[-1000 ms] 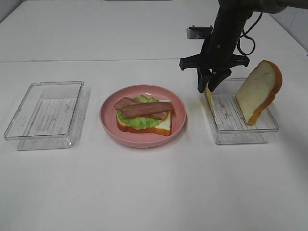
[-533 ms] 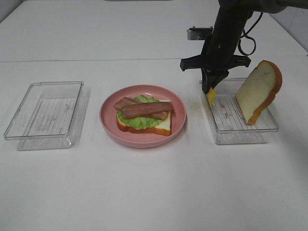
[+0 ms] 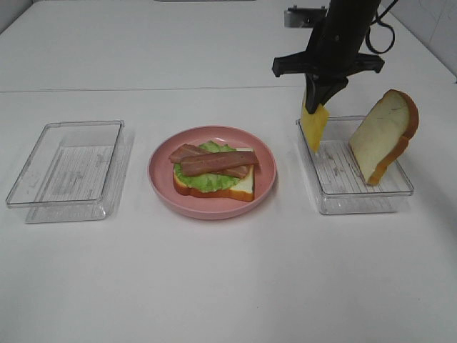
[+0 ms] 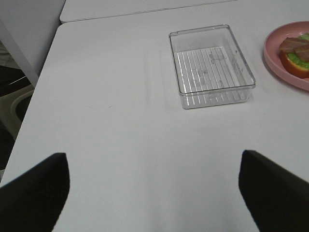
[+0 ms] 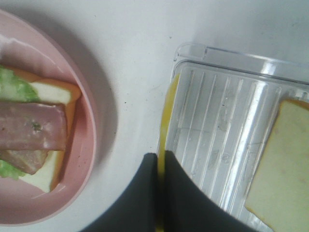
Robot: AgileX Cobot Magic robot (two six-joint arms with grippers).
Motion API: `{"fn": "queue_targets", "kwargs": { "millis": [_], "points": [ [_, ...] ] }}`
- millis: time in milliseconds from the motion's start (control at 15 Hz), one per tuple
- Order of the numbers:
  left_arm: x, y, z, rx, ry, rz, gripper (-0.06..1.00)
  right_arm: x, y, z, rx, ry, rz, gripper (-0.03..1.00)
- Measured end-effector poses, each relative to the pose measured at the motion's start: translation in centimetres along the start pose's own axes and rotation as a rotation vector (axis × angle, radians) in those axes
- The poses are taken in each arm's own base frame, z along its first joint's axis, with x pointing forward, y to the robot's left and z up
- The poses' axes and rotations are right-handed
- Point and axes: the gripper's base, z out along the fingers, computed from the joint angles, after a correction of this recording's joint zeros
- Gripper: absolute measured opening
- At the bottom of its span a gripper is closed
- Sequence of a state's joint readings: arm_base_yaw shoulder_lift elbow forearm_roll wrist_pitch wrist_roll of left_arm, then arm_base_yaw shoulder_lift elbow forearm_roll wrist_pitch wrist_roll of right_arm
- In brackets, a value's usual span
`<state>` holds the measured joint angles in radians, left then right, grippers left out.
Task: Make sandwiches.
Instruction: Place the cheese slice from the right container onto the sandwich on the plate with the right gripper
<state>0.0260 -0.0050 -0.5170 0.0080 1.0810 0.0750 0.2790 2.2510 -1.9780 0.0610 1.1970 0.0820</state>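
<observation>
**Cheese slice held over the right tray, half-built sandwich on the plate**

On the white table (image 3: 228, 286) stand three containers in a row. The middle one is a pink plate (image 3: 158, 182). On it lies the bottom bread slice (image 3: 244, 187), white with an orange-brown crust. Ruffled green lettuce (image 3: 203, 181) covers it, and two brown-red bacon strips (image 3: 214, 163) lie across the lettuce.

To the right of the plate sits a clear plastic tray (image 3: 360, 194) with a ribbed floor. A second bread slice (image 3: 382, 139) stands in it, tilted, leaning on the far right wall with its crust rising above the rim.

Above that tray's wall nearest the plate, the right gripper (image 3: 323, 96) is pinched tight on the top of a yellow cheese slice (image 3: 313, 128). The cheese hangs upright and edge-on. From here I cannot tell whether its lower corner touches the tray. The right wrist view shows the thin yellow edge (image 5: 167, 121) running out from between the dark fingers (image 5: 140, 193), along the tray wall (image 5: 231, 52).

At the left of the plate is another clear ribbed tray (image 3: 43, 204). The left gripper (image 4: 154, 193) hovers over bare table well short of it, its fingers (image 4: 34, 193) spread wide and holding nothing.
</observation>
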Motion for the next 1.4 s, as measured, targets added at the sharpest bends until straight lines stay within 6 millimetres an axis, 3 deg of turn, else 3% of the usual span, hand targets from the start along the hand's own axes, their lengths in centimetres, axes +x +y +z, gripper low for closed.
{"fn": "queue_targets", "kwargs": {
  "millis": [200, 333, 467, 533, 867, 1000, 1267, 1400],
  "points": [
    [0.0, 0.0, 0.0, 0.000, 0.000, 0.000, 0.87, 0.6, 0.9, -3.7, -0.084, -0.067, 0.006, 0.02],
    [0.0, 0.0, 0.0, 0.000, 0.000, 0.000, 0.87, 1.0, 2.5, -5.7, -0.262, -0.095, -0.009, 0.02],
    [0.0, 0.0, 0.0, 0.000, 0.000, 0.000, 0.87, 1.4, 4.0, -6.4, -0.432, -0.101, -0.044, 0.02],
    [0.0, 0.0, 0.0, 0.000, 0.000, 0.000, 0.87, 2.0, 5.5, -5.5, -0.644, -0.074, -0.080, 0.02],
    [0.0, 0.0, 0.0, 0.000, 0.000, 0.000, 0.87, 3.4, 7.0, -1.8, -0.967, -0.104, -0.070, 0.02],
    [0.0, 0.0, 0.0, 0.000, 0.000, 0.000, 0.87, 3.4, 7.2, -0.3, -1.034, -0.111, -0.032, 0.02],
    [0.0, 0.0, 0.0, 0.000, 0.000, 0.000, 0.87, 2.7, 7.3, 4.9, -1.023, -0.066, 0.081, 0.02],
    [0.0, 0.0, 0.0, 0.000, 0.000, 0.000, 0.87, 2.5, 7.5, 6.0, -0.992, -0.075, 0.096, 0.02]
  ]
}}
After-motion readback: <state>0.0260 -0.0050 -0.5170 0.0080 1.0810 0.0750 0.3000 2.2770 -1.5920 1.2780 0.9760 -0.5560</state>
